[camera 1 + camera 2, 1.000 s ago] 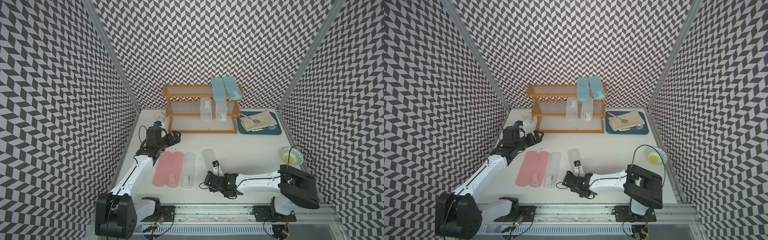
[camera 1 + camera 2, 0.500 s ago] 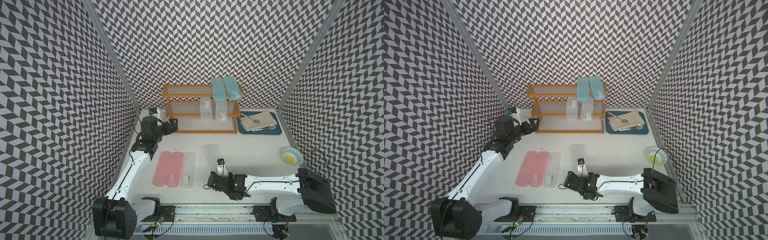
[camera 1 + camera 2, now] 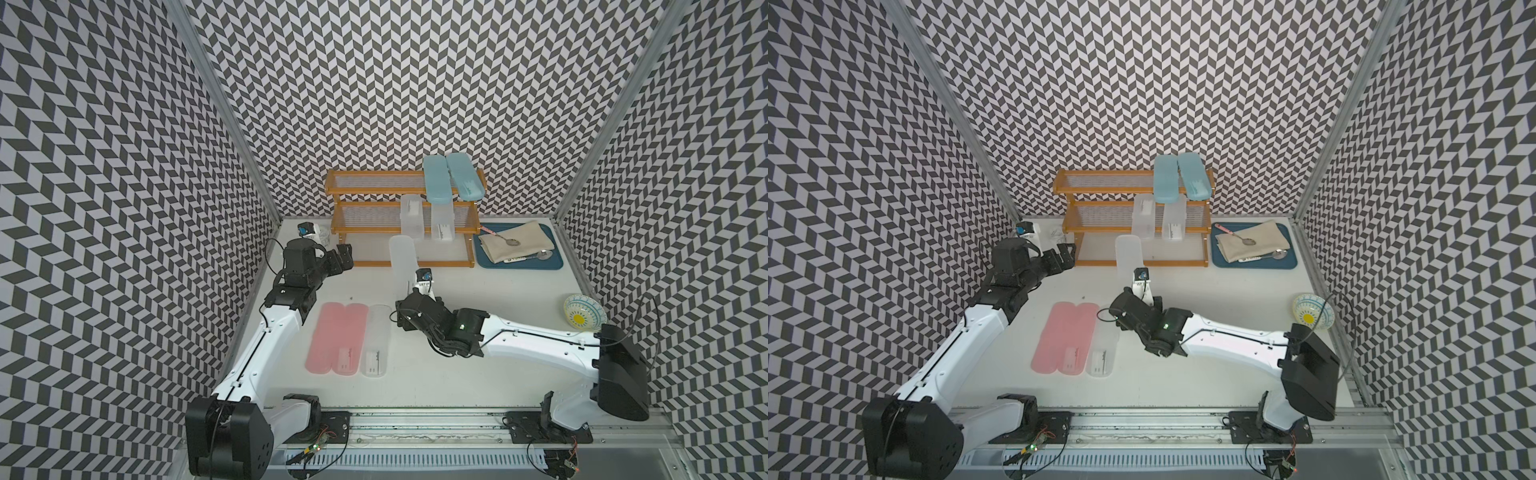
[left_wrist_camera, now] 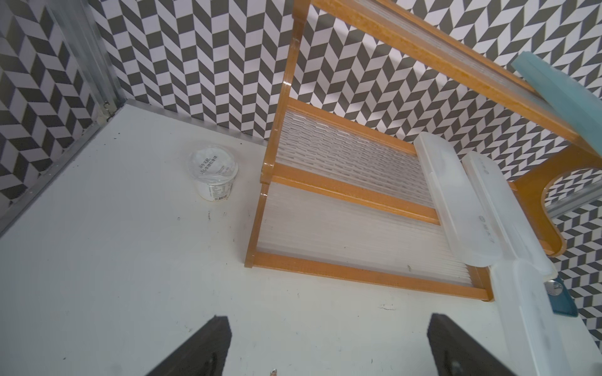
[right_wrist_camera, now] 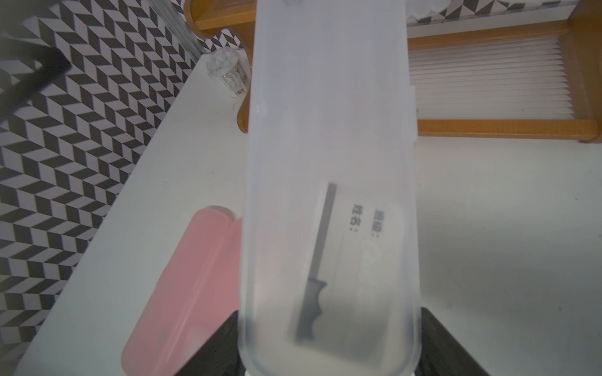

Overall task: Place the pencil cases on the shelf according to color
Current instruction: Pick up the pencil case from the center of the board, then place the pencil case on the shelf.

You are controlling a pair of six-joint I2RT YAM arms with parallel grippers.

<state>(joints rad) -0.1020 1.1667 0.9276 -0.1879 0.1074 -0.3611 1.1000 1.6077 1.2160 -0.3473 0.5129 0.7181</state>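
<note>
The fingers of your right gripper [image 5: 329, 351] clasp the frosted case [image 3: 402, 262] by its labelled end, aloft before the shelf [image 3: 365, 205]. Judge it light, stiff, slick: hold squarely across its width. Left gripper [image 4: 329, 345] fingers spread, empty.

Eight pencil cases [image 3: 332, 336], one shelf [image 3: 444, 262]

The right tool [image 3: 409, 296] has raised the clear case [image 3: 401, 257] toward the shelf [image 3: 440, 263]; the left tool [image 3: 345, 254] moved back.
</note>
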